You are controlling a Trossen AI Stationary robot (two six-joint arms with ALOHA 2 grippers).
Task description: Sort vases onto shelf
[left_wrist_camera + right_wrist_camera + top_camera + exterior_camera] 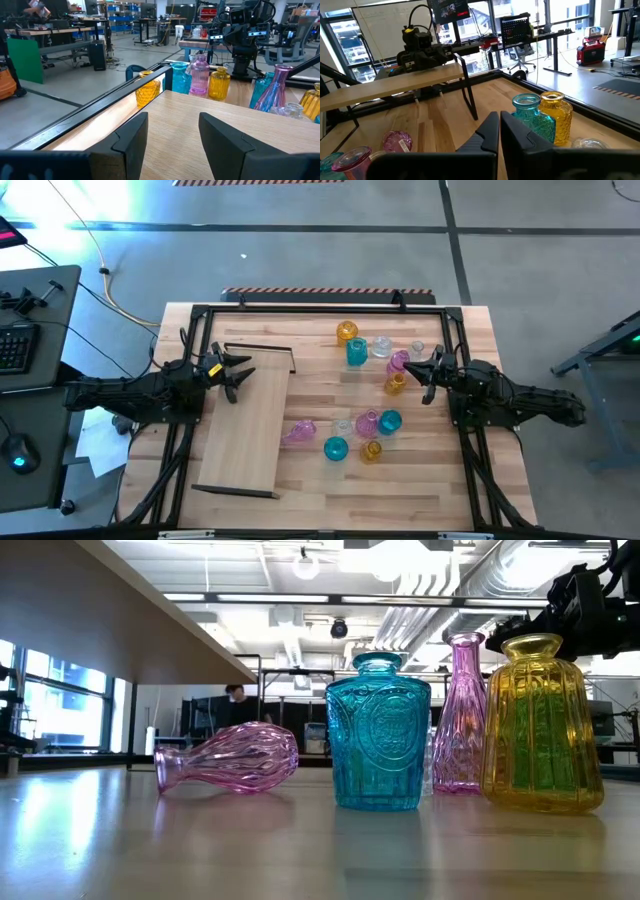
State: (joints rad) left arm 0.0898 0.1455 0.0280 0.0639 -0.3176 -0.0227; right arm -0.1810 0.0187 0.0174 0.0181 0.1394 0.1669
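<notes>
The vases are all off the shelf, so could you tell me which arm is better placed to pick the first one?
Probably the right: the right gripper, shut, sits beside the vases, while the open left gripper hovers over the shelf.

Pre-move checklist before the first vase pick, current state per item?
1. Long light-wood shelf board bare of vases: ok.
2. Left gripper fingers open, over the shelf, holding nothing: ok.
3. Right gripper fingers shut, empty; must open before a pick: not ok.
4. Ribbed pink glass vase lies on its side: not ok.
5. Teal embossed glass jar upright: ok.
6. Room for fingers between the clustered vases near the right gripper: cannot tell.
</notes>
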